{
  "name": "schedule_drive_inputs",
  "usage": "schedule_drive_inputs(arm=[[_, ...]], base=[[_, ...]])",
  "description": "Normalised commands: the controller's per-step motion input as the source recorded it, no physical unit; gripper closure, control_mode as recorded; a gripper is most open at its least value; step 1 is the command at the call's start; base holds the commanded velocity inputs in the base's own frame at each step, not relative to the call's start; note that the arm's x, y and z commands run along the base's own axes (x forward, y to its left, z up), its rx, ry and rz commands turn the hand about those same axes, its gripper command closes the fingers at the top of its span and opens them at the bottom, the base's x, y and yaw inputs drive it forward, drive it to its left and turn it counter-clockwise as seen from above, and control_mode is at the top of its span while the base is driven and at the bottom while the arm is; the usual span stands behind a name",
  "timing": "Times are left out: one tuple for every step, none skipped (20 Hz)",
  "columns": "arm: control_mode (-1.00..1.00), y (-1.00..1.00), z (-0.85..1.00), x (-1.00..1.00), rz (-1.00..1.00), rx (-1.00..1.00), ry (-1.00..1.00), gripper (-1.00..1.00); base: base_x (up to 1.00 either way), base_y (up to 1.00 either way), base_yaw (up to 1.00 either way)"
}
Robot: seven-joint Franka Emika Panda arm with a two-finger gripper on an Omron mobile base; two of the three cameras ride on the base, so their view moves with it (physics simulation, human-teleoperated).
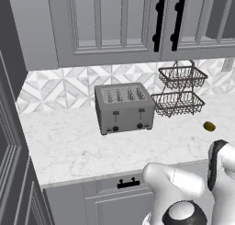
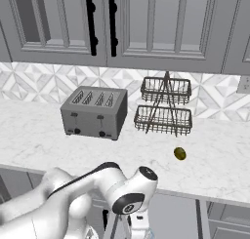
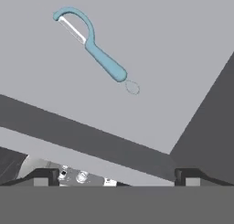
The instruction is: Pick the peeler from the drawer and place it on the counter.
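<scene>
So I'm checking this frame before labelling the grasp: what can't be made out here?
- The tool: in the hand view just its two tips show at the bottom, far apart; in the left base view the arm's own body hides it; in the right one the bottom edge cuts off its fingers.
- The drawer: the hand view's edges cut off its floor and walls.
- The peeler: its blade detail is too small to read.
- The olive lump on the counter: too small to identify.

Light is even and diffuse across all three rendered views, with no visible source and no glare. The counter reads bright white; the toaster casts only a faint soft shadow at its base. Inside the drawer the floor is flat mid-grey, its walls darker. Edges look slightly soft and pixelated; no lens distortion shows.
</scene>
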Motion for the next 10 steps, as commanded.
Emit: schedule_drive_inputs(arm=[[-1.00, -0.86, -0.40, 0.39, 0.28, 0.11, -0.01, -1.00], [-1.00, -0.85, -0.41, 0.29, 0.28, 0.11, 0.00, -1.00], [-1.00, -0.86, -0.38, 0.14, 0.28, 0.12, 0.00, -1.00], [-1.00, -0.86, -0.48, 0.00, 0.26, 0.08, 0.02, -1.00], [-1.00, -0.81, -0.51, 0.00, 0.23, 0.08, 0.06, -1.00], [-1.00, -0.69, -0.62, 0.00, 0.23, 0.07, 0.11, -1.00], [-1.00, -0.24, -0.55, 0.03, 0.15, 0.03, 0.07, -1.00], [-1.00, 0.00, -0.55, 0.26, 0.15, 0.05, 0.02, -1.00], [-1.00, 0.00, -0.51, 0.36, 0.15, 0.03, 0.00, -1.00], [-1.00, 0.00, -0.51, 0.39, 0.14, 0.01, 0.00, -1.00]], base=[[0.00, 0.00, 0.00], [0.00, 0.00, 0.00], [0.00, 0.00, 0.00], [0.00, 0.00, 0.00], [0.00, 0.00, 0.00], [0.00, 0.00, 0.00], [0.00, 0.00, 0.00], [0.00, 0.00, 0.00], [0.00, 0.00, 0.00], [0.00, 0.00, 0.00]])
